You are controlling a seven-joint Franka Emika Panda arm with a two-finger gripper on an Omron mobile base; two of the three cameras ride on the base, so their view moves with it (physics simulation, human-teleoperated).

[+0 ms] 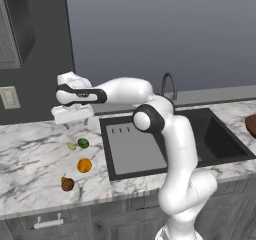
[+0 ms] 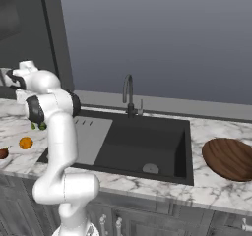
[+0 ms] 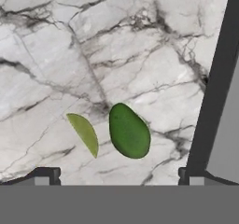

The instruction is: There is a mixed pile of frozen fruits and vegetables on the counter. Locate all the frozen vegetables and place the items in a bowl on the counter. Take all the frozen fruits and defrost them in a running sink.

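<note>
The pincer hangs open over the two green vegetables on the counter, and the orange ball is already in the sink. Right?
Not quite. The orange ball lies on the counter, left of the sink, as the left base view shows. The rest holds: the pincer hangs open over the two green vegetables.

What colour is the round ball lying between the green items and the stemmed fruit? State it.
Bright orange ball on the white marble counter; left base view shows it best.

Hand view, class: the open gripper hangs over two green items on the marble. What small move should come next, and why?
Probably a straight descent onto the dark green vegetable. The gripper is open, holds nothing, and sits above the counter, with that item nearly centred between its fingertips and the pale green bit lying apart beside it.
</note>
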